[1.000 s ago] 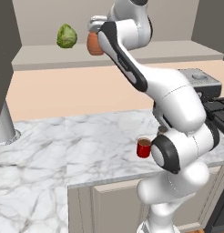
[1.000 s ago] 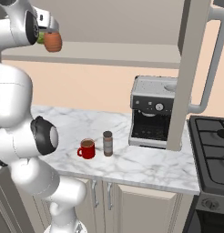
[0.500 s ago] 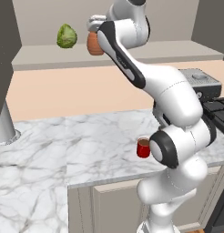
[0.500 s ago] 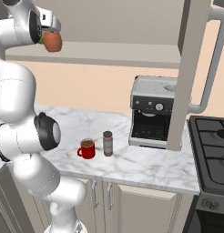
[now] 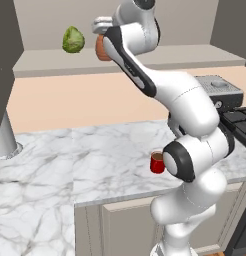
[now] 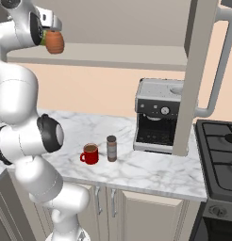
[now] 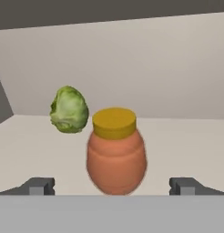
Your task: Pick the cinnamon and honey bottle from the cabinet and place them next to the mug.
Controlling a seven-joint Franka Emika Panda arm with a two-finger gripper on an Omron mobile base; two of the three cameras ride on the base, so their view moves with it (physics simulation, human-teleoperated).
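The honey bottle (image 7: 115, 154), an orange jar with a yellow lid, stands upright in the cabinet (image 7: 186, 136). My gripper (image 7: 111, 186) is open, its fingertips (image 7: 38, 185) set wide apart on either side of the jar and clear of it. From the left base the gripper (image 5: 101, 31) is at the honey bottle (image 5: 101, 50) near the front of the cabinet shelf (image 5: 195, 55). From the right base the honey bottle (image 6: 54, 42) shows beside the hand. The cinnamon (image 6: 111, 148) stands on the counter just right of the red mug (image 6: 90, 154), whose body (image 5: 156, 162) is in full view.
A green cabbage (image 7: 68, 109) lies on the shelf left of the jar and a little further back. A coffee machine (image 6: 158, 115) stands on the marble counter (image 6: 151, 172) right of the cinnamon, and a stove (image 6: 221, 155) is at the far right.
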